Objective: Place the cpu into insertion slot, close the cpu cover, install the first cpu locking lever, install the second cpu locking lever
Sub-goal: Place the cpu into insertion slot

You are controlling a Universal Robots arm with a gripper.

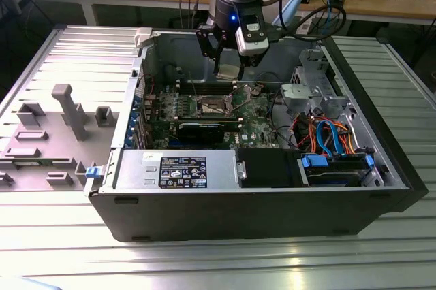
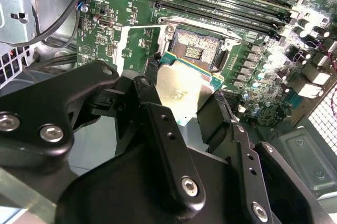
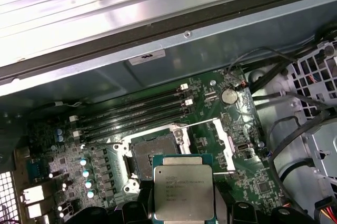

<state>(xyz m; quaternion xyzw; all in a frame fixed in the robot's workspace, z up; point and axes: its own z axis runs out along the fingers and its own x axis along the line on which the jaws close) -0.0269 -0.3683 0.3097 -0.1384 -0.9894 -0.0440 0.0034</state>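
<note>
Black gripper (image 2: pixel 185 87) pinches flat silver-grey square cpu (image 2: pixel 181 97) edgewise; it needs level, square alignment to dark metal-rimmed insertion slot (image 2: pixel 197 50) beyond fingertips (image 2: pixel 220 112).

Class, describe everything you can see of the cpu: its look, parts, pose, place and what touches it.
The cpu is a small, flat, square chip. It has a dull silver-grey metal top with faint print, and a thin green edge shows around it. The gripper clamps it by two opposite sides, with black fingers against its edges. It hangs above the motherboard, not yet seated, close beside the insertion slot, whose dark centre lies bare.
</note>
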